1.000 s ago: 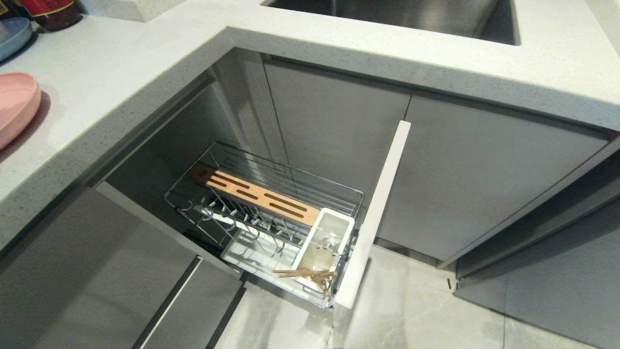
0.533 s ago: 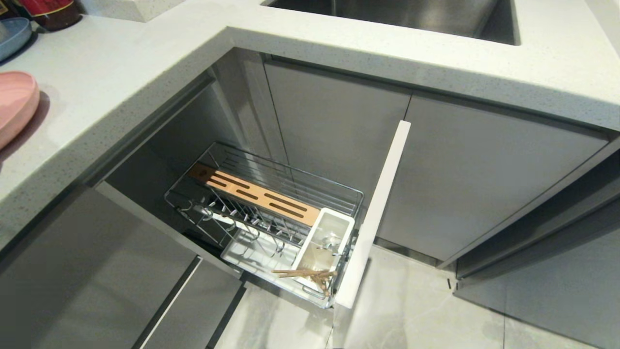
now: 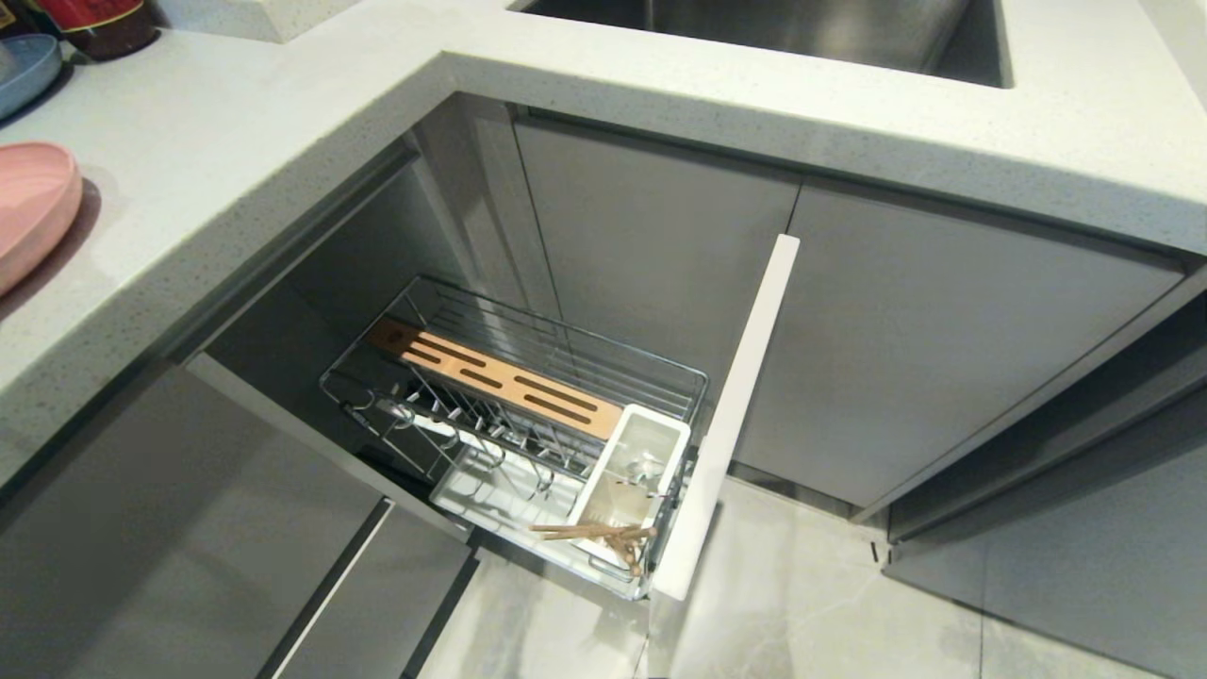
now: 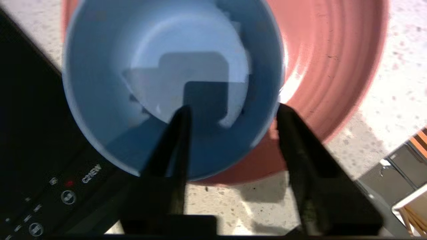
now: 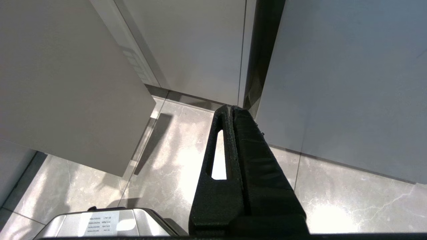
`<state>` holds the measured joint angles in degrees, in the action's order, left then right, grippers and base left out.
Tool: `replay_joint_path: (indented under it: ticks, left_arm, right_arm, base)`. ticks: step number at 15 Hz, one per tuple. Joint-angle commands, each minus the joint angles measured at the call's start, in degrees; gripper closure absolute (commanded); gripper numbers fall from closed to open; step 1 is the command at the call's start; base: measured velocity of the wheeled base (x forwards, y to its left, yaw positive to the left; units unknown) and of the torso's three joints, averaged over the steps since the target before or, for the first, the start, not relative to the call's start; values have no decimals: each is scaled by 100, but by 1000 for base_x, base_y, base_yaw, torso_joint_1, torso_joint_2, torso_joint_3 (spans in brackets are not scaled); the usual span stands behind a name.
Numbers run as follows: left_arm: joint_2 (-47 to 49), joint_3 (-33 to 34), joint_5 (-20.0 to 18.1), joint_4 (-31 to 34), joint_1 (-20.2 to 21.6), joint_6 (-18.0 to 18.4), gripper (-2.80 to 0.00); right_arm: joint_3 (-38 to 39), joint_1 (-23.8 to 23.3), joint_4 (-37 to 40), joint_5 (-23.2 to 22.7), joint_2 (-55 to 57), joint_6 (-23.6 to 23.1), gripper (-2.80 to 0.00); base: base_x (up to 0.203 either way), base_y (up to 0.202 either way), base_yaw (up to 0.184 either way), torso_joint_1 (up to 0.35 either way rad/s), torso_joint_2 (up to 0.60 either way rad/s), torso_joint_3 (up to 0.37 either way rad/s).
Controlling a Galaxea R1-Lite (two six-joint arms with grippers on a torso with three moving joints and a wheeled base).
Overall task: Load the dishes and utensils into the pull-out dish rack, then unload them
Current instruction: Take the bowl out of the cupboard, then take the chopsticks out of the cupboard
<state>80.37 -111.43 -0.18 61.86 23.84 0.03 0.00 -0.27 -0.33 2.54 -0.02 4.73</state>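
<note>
The blue bowl (image 4: 166,83) rests on the pink plate (image 4: 333,66) on the white counter. My left gripper (image 4: 232,111) is open across the bowl's near rim, one finger over the inside and the other outside over the plate, gripping nothing. In the head view only the plate's edge (image 3: 33,207) shows at the far left. The pull-out dish rack (image 3: 528,415) stands pulled out below the counter, with the wooden chopsticks (image 3: 594,533) lying in its white utensil box (image 3: 632,471). My right gripper (image 5: 232,107) hangs shut, low over the floor beside the cabinet doors.
A blue-grey plate (image 3: 24,71) and a red jar (image 3: 99,19) stand at the counter's back left. A black hob (image 4: 33,133) lies next to the bowl. The sink (image 3: 783,28) is at the back. The rack's pale front panel (image 3: 731,415) juts out over the floor.
The pink plate's visible edge shifted a little on the counter and settled back. The rack and chopsticks have not moved.
</note>
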Motion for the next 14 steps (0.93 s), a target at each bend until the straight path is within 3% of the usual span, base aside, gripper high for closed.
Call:
replay_joint_path:
  ticks: [1, 3, 7, 8, 11, 14]
  left_arm:
    - [-30, -1, 133, -25, 15, -38, -280]
    - [-122, -1, 141, -198, 15, -176, -280]
    - [-476, 6, 262, -1081, 14, -1026, -280]
    - [-603, 25, 265, -1335, -4, -1315, 0]
    - [-880, 56, 264, -1826, -52, -1913, 0]
    - [-1036, 43, 257, -2293, -481, -2777, 0]
  right_arm:
    - [0, 0, -2, 1, -24, 2, 0]
    - [0, 0, -2, 1, -24, 2, 0]
    - [0, 0, -2, 1, -24, 2, 0]
    - [0, 0, -2, 1, -24, 2, 0]
    - [0, -7, -2, 1, -24, 2, 0]
    - [0, 0, -2, 1, -24, 2, 0]
  base:
    - [0, 0, 0, 0, 0, 0]
    - [0, 0, 0, 0, 0, 0]
    - [0, 0, 0, 0, 0, 0]
    - [0, 0, 0, 0, 0, 0]
    - [0, 0, 0, 0, 0, 0]
    - [0, 0, 0, 0, 0, 0]
